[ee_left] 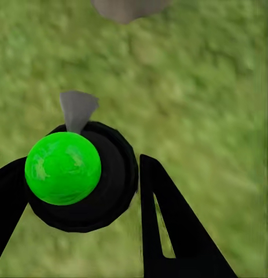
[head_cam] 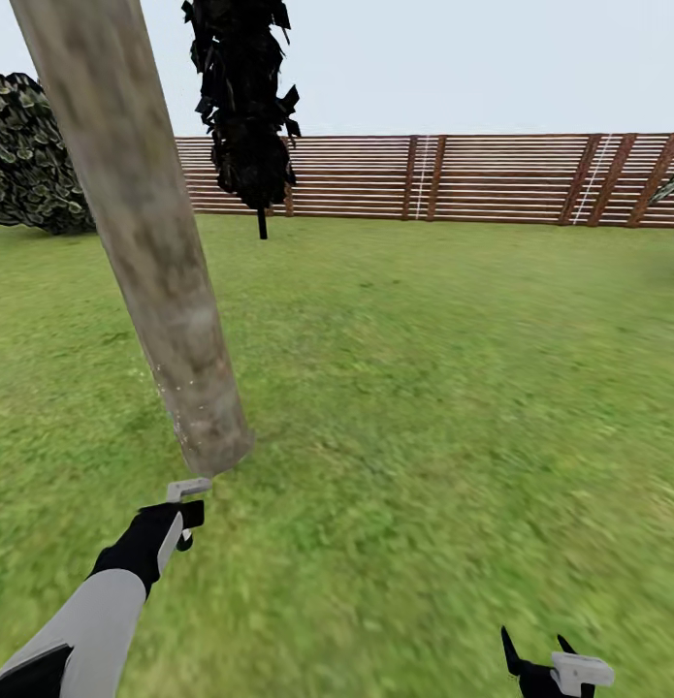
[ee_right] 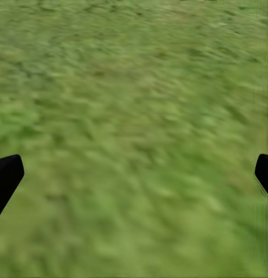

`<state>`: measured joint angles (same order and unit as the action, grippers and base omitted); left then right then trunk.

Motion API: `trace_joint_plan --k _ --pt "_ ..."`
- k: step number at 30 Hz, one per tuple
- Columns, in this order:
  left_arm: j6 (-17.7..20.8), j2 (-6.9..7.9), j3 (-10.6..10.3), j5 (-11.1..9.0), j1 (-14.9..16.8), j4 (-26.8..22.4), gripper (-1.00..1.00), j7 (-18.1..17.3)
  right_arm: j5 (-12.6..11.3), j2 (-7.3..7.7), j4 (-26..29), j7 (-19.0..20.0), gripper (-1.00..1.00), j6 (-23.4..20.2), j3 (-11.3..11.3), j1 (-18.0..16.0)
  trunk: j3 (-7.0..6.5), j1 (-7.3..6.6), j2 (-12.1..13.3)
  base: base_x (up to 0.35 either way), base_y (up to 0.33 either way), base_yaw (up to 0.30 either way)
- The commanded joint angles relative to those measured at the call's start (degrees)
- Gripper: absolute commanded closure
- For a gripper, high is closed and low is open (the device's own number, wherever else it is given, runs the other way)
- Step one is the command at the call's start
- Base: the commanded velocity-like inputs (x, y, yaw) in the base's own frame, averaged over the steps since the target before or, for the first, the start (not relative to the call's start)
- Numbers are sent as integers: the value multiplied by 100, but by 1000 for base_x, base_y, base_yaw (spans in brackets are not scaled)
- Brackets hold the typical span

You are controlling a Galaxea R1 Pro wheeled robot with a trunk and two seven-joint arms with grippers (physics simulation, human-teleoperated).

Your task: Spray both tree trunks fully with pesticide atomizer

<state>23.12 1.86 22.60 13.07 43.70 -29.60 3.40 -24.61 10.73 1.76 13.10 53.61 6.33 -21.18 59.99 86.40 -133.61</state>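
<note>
Item: pesticide atomizer [ee_left: 81, 174], black body, green cap here, grey nozzle. Judged light, rigid, smooth-sided; best held round the body.
Location: in my left gripper [ee_left: 81, 191], jaws closed on it, just beside the tree trunk [head_cam: 147, 242] base, over grass [head_cam: 453, 388].
My right gripper [ee_right: 134, 174]: jaws wide apart, empty.

Green grass [head_cam: 443, 388] covers the ground all the way back to the brown wooden fence [head_cam: 453, 179]. A thick, pale tree trunk [head_cam: 147, 242] stands in the grass and looks tilted from here. Farther back, a dark leafy tree [head_cam: 244, 97] rises on a thin stem, and a round bush [head_cam: 31, 155] sits by the fence. The grass up close looks blurry, so small things there are hard to tell.
</note>
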Motion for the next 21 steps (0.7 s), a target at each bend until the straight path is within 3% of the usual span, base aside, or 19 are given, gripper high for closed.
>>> trace_joint_plan --k 1,21 --pt "0 0 -1 3 3 2 100 3 -3 0 0 0 -100 0 0 0 0 0 0 152 -264 162" --pt "-9 -10 -1 3 5 15 100 3 0 0 0 0 -100 0 0 0 0 0 0 152 -264 270"
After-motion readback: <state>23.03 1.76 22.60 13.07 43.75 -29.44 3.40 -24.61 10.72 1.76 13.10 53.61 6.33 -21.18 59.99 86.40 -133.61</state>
